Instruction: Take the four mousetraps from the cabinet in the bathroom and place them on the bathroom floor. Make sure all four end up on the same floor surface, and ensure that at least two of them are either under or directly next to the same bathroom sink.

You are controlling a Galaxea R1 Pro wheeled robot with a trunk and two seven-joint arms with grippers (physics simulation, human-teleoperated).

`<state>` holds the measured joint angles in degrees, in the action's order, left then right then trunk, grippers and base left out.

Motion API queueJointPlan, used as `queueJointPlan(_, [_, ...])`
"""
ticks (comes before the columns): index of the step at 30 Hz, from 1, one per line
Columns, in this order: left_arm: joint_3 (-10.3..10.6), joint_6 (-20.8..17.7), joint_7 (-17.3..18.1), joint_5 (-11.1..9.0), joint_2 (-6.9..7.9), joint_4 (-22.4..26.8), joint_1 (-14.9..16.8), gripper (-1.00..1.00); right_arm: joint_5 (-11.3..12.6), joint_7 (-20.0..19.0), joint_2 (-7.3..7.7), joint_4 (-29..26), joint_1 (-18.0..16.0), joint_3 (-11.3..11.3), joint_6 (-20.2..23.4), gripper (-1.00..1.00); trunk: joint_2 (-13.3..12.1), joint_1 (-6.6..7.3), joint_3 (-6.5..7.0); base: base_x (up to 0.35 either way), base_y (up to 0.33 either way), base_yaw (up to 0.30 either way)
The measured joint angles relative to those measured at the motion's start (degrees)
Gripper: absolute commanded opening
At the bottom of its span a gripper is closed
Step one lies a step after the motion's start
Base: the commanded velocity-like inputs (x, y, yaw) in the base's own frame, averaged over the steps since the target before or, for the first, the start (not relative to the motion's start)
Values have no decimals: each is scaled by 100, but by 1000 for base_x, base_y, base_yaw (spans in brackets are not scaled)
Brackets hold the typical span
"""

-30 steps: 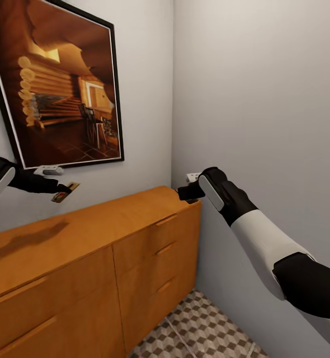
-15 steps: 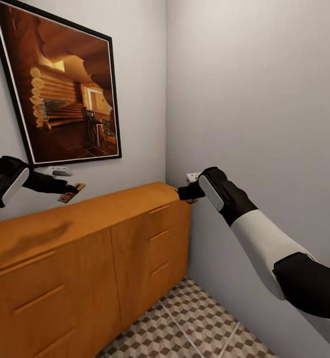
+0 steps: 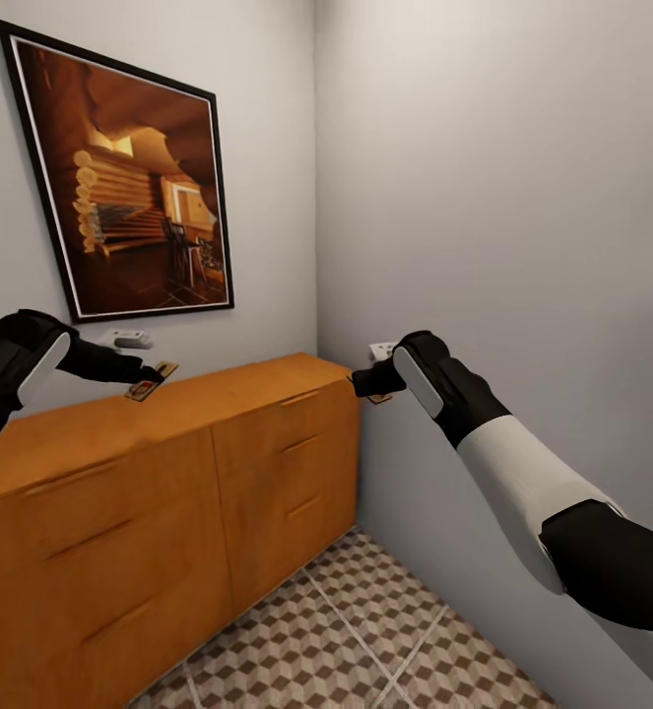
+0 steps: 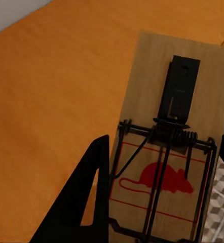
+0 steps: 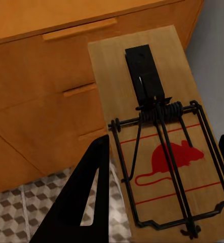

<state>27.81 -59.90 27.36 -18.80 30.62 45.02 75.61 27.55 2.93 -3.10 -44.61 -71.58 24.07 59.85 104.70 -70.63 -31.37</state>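
Traps (image 4: 168,152) (image 5: 162,136) clamped in both jaws beside cabinet (image 3: 218,463); best carried level, clear of cabinet, down to floor (image 3: 365,630).

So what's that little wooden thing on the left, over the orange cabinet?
Find the orange cabinet under the framed picture. Above its top, the left gripper holds a mousetrap: a tan plate with dark wire and a red mouse mark, unlike the white-grey gadget behind.

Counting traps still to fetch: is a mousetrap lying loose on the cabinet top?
No, the cabinet top bears none; each pincer grips one mousetrap.
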Motion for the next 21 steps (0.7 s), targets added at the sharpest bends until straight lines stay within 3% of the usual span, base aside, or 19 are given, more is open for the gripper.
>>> queueJointPlan(3, [-1,0,-69,16,-4,-73,2,-100,3,3,0,0,0,0,0,-100,0,0,0,-299,-151,0])
queueJointPlan(4, [-2,1,-705,12,-346,-190,-1,-100,-1,14,0,27,0,0,1,-100,-1,0,-1,-299,-151,0])
queueJointPlan(5, [-3,-1,-894,-63,-535,-231,-12,-100,-4,19,0,46,0,0,0,-100,-1,0,0,-299,-151,0])
queueJointPlan(8, [-14,16,-1490,-43,-980,-375,-36,-100,8,26,2,88,0,-1,1,-100,0,0,0,-299,-151,0])
queueJointPlan(11, [-40,51,-1897,-40,-1258,-466,-43,-100,7,25,6,100,0,-1,1,-100,0,0,0,-299,-151,0])
queueJointPlan(15, [-61,60,-2084,-39,-1389,-436,-44,-100,6,22,9,104,0,-1,0,-100,0,0,0,-299,-151,0])
queueJointPlan(21, [-72,65,-2152,-41,-1434,-448,-45,-100,12,26,9,110,0,-1,0,-100,0,0,0,-299,-151,0])
